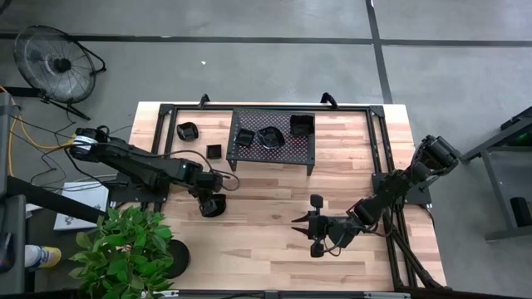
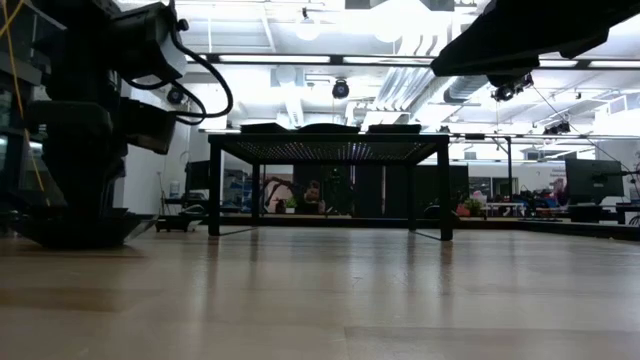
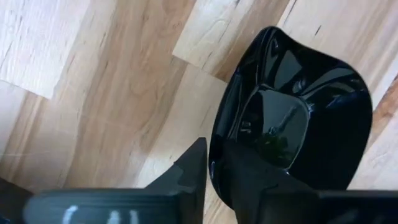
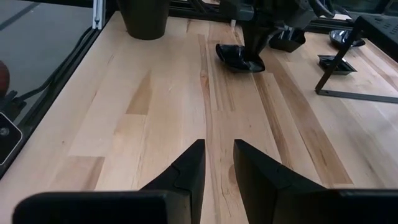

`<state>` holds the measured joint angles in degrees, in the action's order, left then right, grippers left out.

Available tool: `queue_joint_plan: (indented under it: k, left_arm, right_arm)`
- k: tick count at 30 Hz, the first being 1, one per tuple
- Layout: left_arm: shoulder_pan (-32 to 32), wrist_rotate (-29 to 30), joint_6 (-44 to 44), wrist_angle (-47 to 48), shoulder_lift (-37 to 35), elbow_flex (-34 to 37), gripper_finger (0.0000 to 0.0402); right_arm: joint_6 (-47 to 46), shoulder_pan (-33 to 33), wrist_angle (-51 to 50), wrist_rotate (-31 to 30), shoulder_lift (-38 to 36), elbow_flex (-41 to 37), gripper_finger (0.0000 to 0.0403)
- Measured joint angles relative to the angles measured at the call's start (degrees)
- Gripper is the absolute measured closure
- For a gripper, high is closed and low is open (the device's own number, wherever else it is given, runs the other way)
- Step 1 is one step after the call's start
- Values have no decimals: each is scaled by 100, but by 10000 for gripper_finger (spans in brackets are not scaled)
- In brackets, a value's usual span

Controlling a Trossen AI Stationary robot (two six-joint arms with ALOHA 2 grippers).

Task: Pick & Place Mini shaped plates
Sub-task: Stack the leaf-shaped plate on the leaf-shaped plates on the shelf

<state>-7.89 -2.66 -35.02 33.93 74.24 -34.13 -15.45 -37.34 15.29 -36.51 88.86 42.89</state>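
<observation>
The left gripper (image 1: 213,202) is down at the wooden table (image 1: 266,241), left of centre, with its fingers (image 3: 193,177) drawn narrow around the rim of a glossy black dish (image 3: 292,118); in the left wrist view that rim sits between the two dark fingers, and the dish is lying flat on the wood. The right wrist view shows the same dish (image 4: 236,57) from across the table, lying flat under the left gripper (image 4: 252,53). The right gripper (image 1: 314,224) hangs over bare wood on the right half of the table, nearer the front edge, its fingers (image 4: 186,171) standing a narrow gap apart with nothing between them. Toward the far side stands the black mesh rack (image 1: 249,143), and three more dark dishes rest on top of it: one on its left part (image 1: 246,136), one in the middle (image 1: 270,137), and a square one on its right end (image 1: 301,125). Two further dishes lie on the table left of the rack, a rounded one (image 1: 189,130) farther off and a small square one (image 1: 214,150) close beside the rack's near left leg. A potted plant (image 1: 125,249) stands at the near left corner, and a floor fan (image 1: 54,58) sits beyond the table on the far left.
</observation>
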Motion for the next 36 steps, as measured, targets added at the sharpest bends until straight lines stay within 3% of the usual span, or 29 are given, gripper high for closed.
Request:
queue_joint_plan:
  k: [5, 14, 22, 28, 36]
  left_arm:
    - [1, -4, 143, -20, -15, -2, 395]
    - [-1, -28, 357, -70, -20, -23, 400]
    - [-200, 260, 832, -82, -17, -654, 401]
    - [-663, 1204, 1141, 95, -17, -1245, 401]
    - [-1264, 3320, 1529, 195, -17, -1775, 401]
  right_arm:
    - [-10, 0, 0, -2, 0, 0, 324]
    - [-89, 0, 0, -32, 0, 0, 324]
    - [-551, 22, 0, -154, 0, 0, 324]
    - [-790, 22, 2, -372, 1, 0, 324]
    - [-1175, 17, 232, -834, 117, 0, 324]
